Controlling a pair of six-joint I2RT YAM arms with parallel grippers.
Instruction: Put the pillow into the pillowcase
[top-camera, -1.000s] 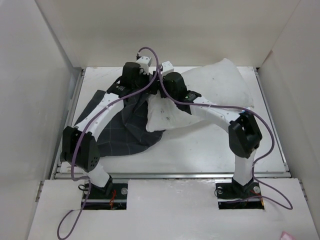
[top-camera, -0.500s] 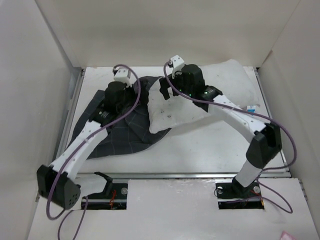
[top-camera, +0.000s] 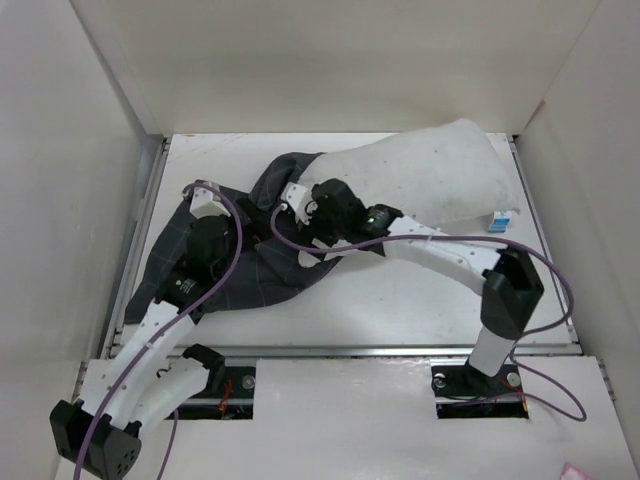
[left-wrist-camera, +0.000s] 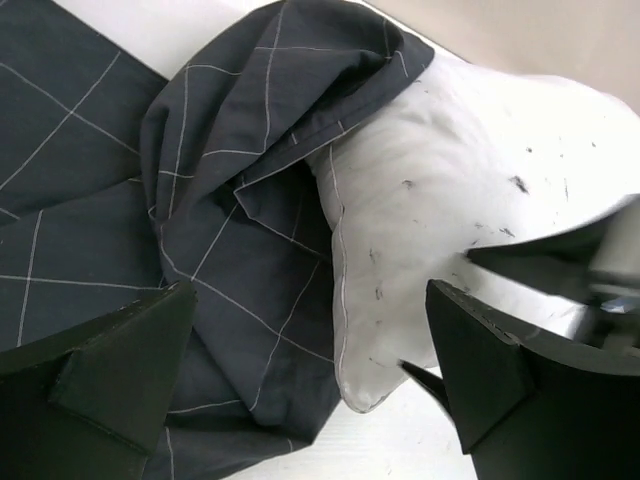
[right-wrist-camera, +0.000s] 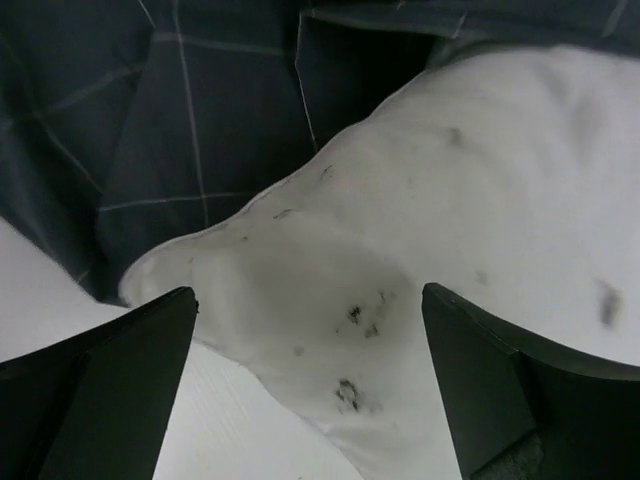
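the white pillow (top-camera: 440, 180) lies on the counter (top-camera: 400, 300), most of it outside the charcoal grid-check pillowcase (top-camera: 260, 285), which sprawls crumpled to the pillow's left with a fold of fabric draped over the pillow's left end. the left gripper (left-wrist-camera: 310, 290) hangs released above the line where pillowcase meets pillow, jaws wide, grasping nothing. the right gripper (right-wrist-camera: 310, 292) hovers over the pillow's bare left corner, likewise spread and empty. a small blue-and-white tag (top-camera: 500, 221) shows at the pillow's right edge.
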